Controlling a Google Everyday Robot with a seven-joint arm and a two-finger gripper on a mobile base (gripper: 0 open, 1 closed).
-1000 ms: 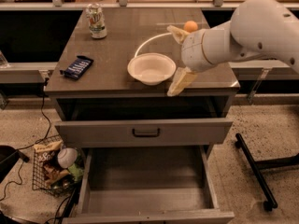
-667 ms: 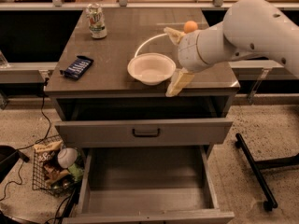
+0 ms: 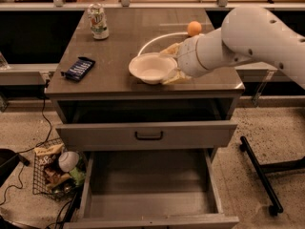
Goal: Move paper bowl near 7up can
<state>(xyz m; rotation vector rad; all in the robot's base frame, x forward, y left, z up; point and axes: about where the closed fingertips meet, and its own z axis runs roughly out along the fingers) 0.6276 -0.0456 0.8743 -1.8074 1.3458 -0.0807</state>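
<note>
The paper bowl (image 3: 151, 68) sits upright on the brown cabinet top (image 3: 119, 51), right of centre near the front edge. My gripper (image 3: 172, 63) comes in from the right. Its yellowish fingers (image 3: 169, 49) are closing around the bowl's right rim, one behind it and one in front. The bowl still rests on the surface. The 7up can (image 3: 98, 21) stands upright at the back left of the top, well away from the bowl.
A small orange ball (image 3: 193, 28) lies behind my arm, with a white cable loop (image 3: 155, 37) behind the bowl. A dark-blue snack packet (image 3: 79, 68) lies at the left edge. The bottom drawer (image 3: 152, 190) is pulled open. A wire basket (image 3: 57, 173) is on the floor at left.
The fingers were spread wide beside the bowl and are now closing in on its right rim. The gripper has moved slightly left. The bowl has hardly moved.
</note>
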